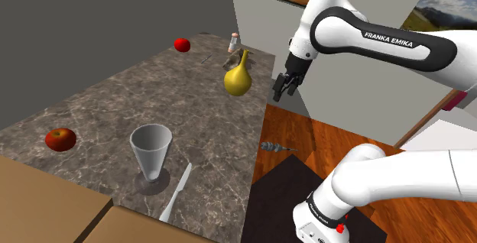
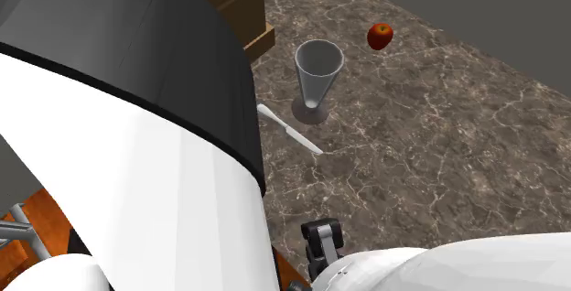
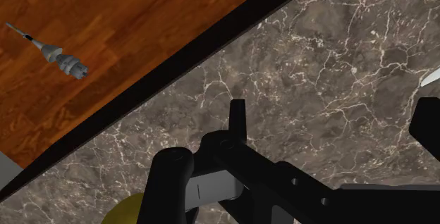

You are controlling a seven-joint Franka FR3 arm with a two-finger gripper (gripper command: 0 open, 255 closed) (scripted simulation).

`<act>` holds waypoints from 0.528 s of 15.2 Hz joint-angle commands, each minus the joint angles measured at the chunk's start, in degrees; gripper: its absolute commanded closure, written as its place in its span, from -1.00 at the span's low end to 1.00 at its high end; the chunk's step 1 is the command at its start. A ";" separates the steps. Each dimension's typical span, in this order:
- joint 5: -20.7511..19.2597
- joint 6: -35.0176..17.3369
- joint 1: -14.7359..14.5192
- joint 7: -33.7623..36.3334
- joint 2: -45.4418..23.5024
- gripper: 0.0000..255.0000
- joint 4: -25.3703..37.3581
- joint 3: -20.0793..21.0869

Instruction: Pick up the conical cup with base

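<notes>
The conical cup [image 1: 150, 151] is pale grey, wide at the mouth, narrowing to a round base, and stands upright on the dark marble counter [image 1: 115, 104] near its front edge. It appears as well in the second exterior view, cup [image 2: 317, 74], next to a white knife [image 2: 289, 128]. My black gripper [image 1: 285, 87] hangs above the counter's edge at the shoulder view's right, well away from the cup. In the wrist view the gripper [image 3: 331, 120] is open over bare marble, its fingers [image 3: 237, 120] wide apart with nothing between them.
A yellow gourd-shaped vase [image 1: 238, 77] stands close to the gripper. A red apple [image 1: 60, 138], a second red fruit [image 1: 182, 44], a small shaker [image 1: 234, 41] and the white knife [image 1: 177, 192] lie around. Cardboard boxes [image 1: 46, 207] border the front. A grey tool [image 3: 60, 55] lies on the wood floor.
</notes>
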State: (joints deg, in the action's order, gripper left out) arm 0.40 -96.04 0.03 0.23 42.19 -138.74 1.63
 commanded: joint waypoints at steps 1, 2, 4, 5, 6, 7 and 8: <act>0.00 0.00 0.00 0.00 0.00 -1.00 0.00 0.00; 0.93 -1.15 -0.55 0.93 -0.70 -1.00 -0.25 0.85; 2.72 -3.50 -1.64 2.75 -2.27 -1.00 -0.58 2.55; 3.58 -4.70 -2.17 3.63 -3.15 -1.00 -0.64 3.41; 4.41 -5.91 -2.69 4.50 -4.08 -1.00 -0.65 4.28; 5.22 -7.12 -3.20 5.36 -5.07 -1.00 -0.59 5.14; 5.99 -8.34 -3.71 6.22 -6.11 -1.00 -0.46 5.99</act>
State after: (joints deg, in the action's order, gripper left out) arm 5.54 -103.21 -3.14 5.58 36.80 -139.10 6.79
